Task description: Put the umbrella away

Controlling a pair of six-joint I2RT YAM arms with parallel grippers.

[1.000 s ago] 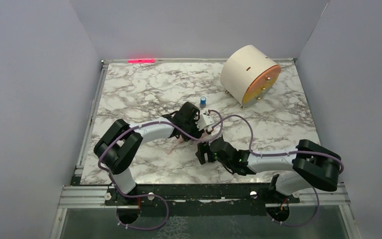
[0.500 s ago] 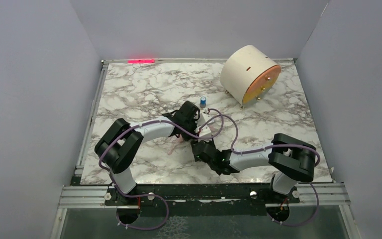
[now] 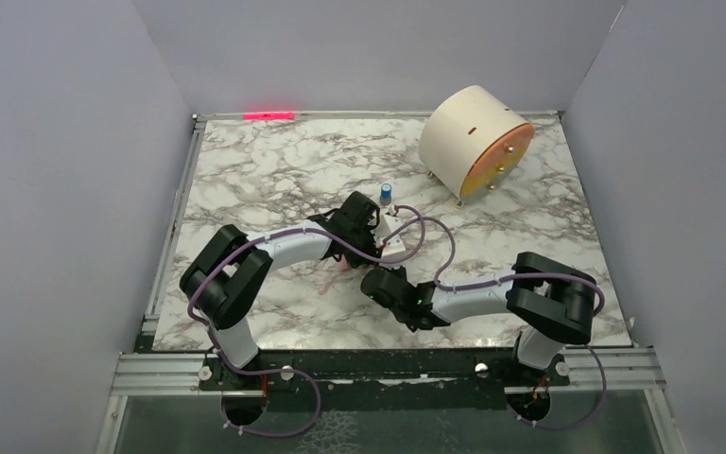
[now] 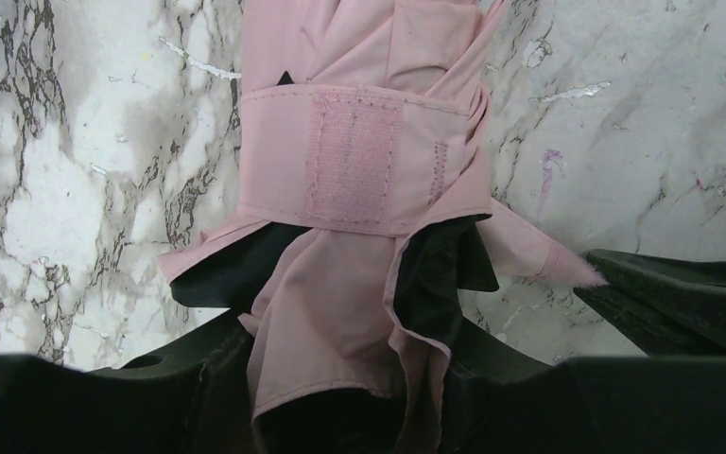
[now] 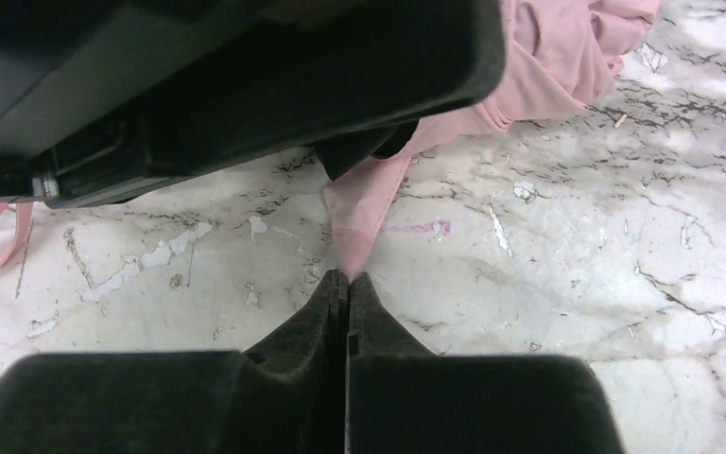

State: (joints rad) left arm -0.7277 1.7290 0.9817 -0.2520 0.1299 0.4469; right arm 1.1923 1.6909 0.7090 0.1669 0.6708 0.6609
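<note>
Soft, light and floppy, the umbrella [image 4: 340, 274] lies on the table [image 4: 66, 189], its bundle clamped in the left pincer [image 4: 345, 331]. The right pincer [image 5: 348, 281], fingers together, nips a slippery flap tip just ahead of it. The banded middle likely offers a firmer hold.

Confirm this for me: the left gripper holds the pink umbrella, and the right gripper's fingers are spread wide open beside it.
Not quite. The left gripper does hold the pink umbrella, but the right gripper is not open: it is shut tight on the tip of a pink flap of that umbrella. The right wrist view shows this.
</note>
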